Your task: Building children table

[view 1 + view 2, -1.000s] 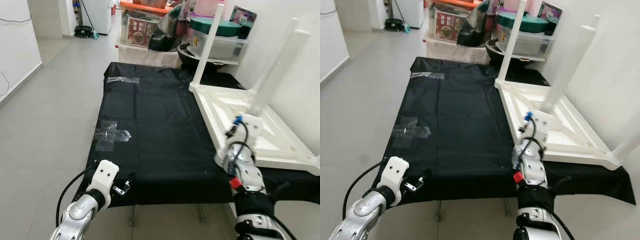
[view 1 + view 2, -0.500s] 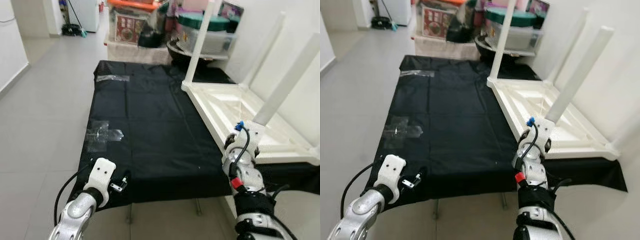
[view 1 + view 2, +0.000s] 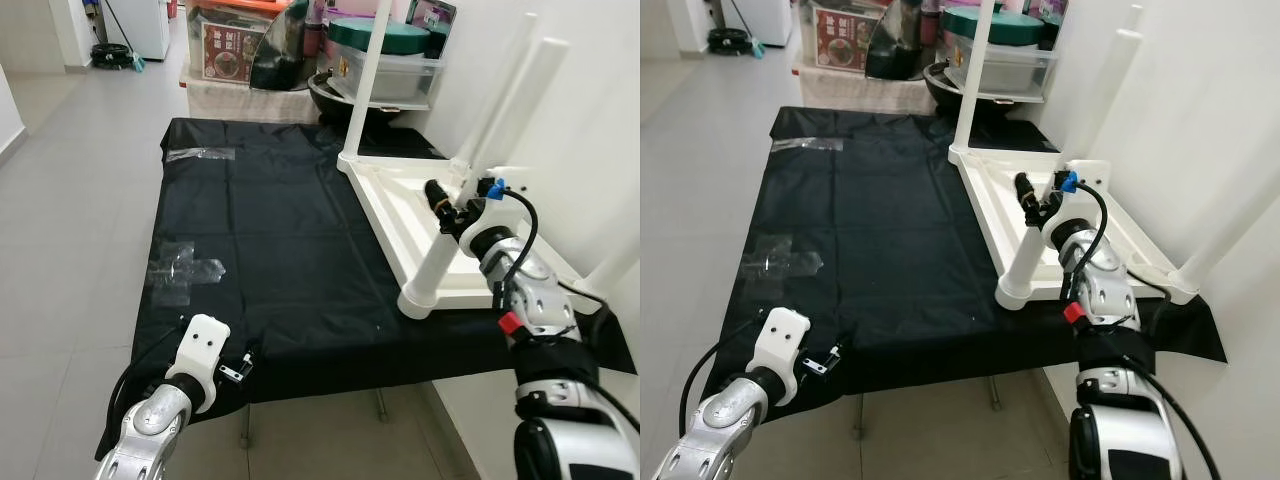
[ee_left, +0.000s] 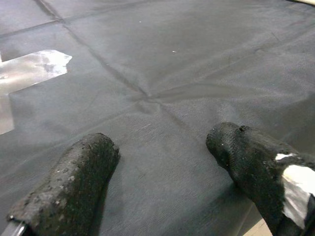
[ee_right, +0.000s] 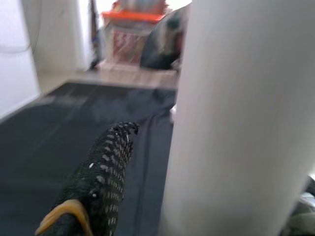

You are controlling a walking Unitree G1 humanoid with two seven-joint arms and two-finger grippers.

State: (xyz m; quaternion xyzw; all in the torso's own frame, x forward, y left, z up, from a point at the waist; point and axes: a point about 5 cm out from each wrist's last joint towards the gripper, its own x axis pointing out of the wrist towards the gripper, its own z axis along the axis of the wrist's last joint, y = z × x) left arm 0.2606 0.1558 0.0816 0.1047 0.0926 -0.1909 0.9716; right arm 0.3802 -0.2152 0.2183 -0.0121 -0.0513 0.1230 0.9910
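Note:
The white children's table (image 3: 392, 205) lies upside down on the right of the black cloth (image 3: 280, 230). Three of its legs (image 3: 365, 80) stand up from the corners. My right gripper (image 3: 440, 200) is open around another white leg (image 3: 432, 270), which stands upright. The leg's lower end rests at the table top's near left corner. In the right wrist view this leg (image 5: 241, 123) stands beside one black finger (image 5: 106, 167). My left gripper (image 3: 245, 362) rests open on the cloth's front left edge, its fingers (image 4: 74, 182) apart with nothing between them.
Clear tape patches (image 3: 185, 270) stick to the cloth on the left. Storage boxes and a green-lidded tub (image 3: 385, 35) crowd the far end. A white wall (image 3: 600, 120) runs close along the right. Grey floor (image 3: 70, 200) lies to the left.
The camera has shifted. My right arm has risen and reached over the table frame, and the leg between its fingers now stands upright with its lower end at the near corner. The left gripper has stayed put.

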